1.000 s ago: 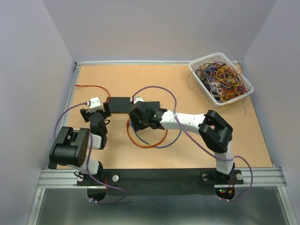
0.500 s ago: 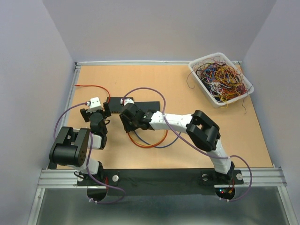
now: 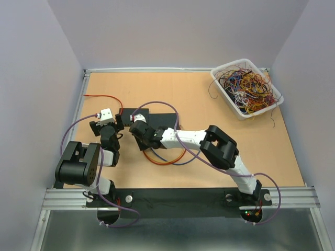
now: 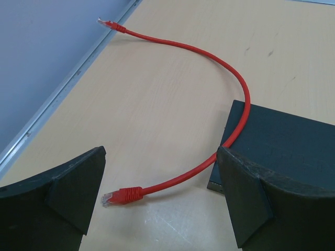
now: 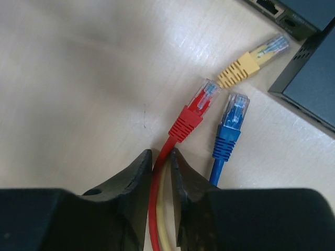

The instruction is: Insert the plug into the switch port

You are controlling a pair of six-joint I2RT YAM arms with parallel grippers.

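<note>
On the worktop [image 3: 251, 157] left of centre, right gripper [image 5: 161, 157] is closed on the red cable [image 5: 155, 219] a little behind the red plug [image 5: 201, 102], with a yellow cable [image 5: 165, 235] strand caught in the same pinch. Grip sits back on the cable rather than on the plug body, presumably so the clear tip is free to enter a port. Downside, my read: the plug can flop or twist, since the cable is soft. Plug points up-right toward the switch [image 5: 309, 83], near its front edge but not touching; can't tell if it's lifted or lying on the wood. One open port [image 5: 267, 6] shows at the top edge of the wrist view, beyond the yellow plug [image 5: 251, 63]. Blue plug [image 5: 233, 112] lies just beside the red one, nearly parallel, loose. So plug not in yet: approach stage, alignment not done. Next move needs the tip turned square to the port face and kept off the yellow and blue ones crowding that path. Left gripper [image 4: 162, 178] is wide open, holding nothing, low over the worktop at the switch's left end. A short red lead [image 4: 247, 99] runs over that switch corner and its near end lies between the open fingers. Likely placed there to brace the switch against the push, or to take that lead; can't say which. Bin [image 3: 225, 94] of spare wires at far right corner, not involved.
</note>
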